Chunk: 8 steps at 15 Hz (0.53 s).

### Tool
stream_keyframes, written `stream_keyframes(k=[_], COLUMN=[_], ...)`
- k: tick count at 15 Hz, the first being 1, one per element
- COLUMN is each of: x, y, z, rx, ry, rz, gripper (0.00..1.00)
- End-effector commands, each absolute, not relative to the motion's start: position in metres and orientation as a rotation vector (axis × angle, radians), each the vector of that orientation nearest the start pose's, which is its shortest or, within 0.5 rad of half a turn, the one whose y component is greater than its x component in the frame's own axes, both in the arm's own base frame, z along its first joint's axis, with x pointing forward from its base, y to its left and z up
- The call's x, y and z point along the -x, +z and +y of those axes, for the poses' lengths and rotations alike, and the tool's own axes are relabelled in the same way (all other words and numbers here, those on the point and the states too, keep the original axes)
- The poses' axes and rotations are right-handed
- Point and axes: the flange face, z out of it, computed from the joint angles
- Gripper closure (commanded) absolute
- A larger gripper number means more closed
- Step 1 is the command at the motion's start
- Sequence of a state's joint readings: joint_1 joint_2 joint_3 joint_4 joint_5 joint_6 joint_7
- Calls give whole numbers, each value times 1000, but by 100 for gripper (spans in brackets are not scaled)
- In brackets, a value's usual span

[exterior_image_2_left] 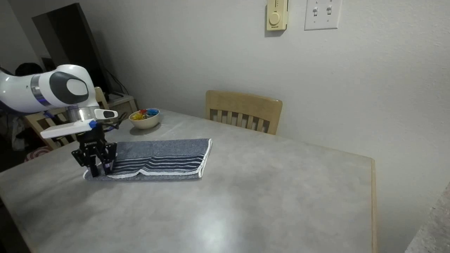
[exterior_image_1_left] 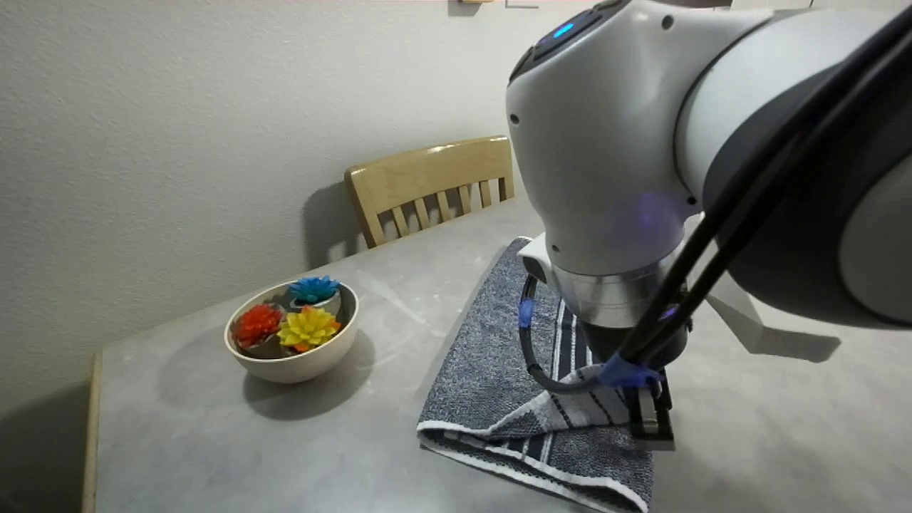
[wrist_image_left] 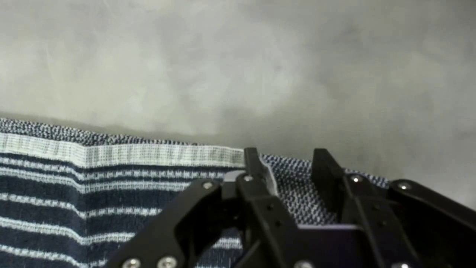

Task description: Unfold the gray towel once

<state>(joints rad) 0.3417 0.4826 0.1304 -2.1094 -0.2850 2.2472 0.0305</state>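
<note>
In an exterior view, the gray towel (exterior_image_2_left: 160, 156) lies folded on the table (exterior_image_2_left: 281, 196), its dark and white stripes facing up. The gripper (exterior_image_2_left: 101, 171) points down at the towel's 8 o'clock corner; in the wrist view its fingers (wrist_image_left: 327, 173) stand apart, gray terry showing in the gap. I cannot tell whether either tip touches the cloth. From the towel, back in an exterior view, a bowl (exterior_image_2_left: 148, 124) of red, yellow and blue flowers (exterior_image_2_left: 142, 111) sits at 12 o'clock, a wooden chair (exterior_image_2_left: 244, 101) at 2 and a dark screen (exterior_image_2_left: 70, 42) at 11.

Gray towel (exterior_image_2_left: 154, 158), folded, dk/wht stripes up
</note>
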Motion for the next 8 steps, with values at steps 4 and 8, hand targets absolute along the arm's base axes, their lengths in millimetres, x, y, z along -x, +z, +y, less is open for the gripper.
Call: stream_keyframes(k=[4,8], x=[-486,-490], y=[165,170], z=[237,239], rx=[3038,2977], ry=[606,558], rz=[-1201,-1243], gripper=[6,0])
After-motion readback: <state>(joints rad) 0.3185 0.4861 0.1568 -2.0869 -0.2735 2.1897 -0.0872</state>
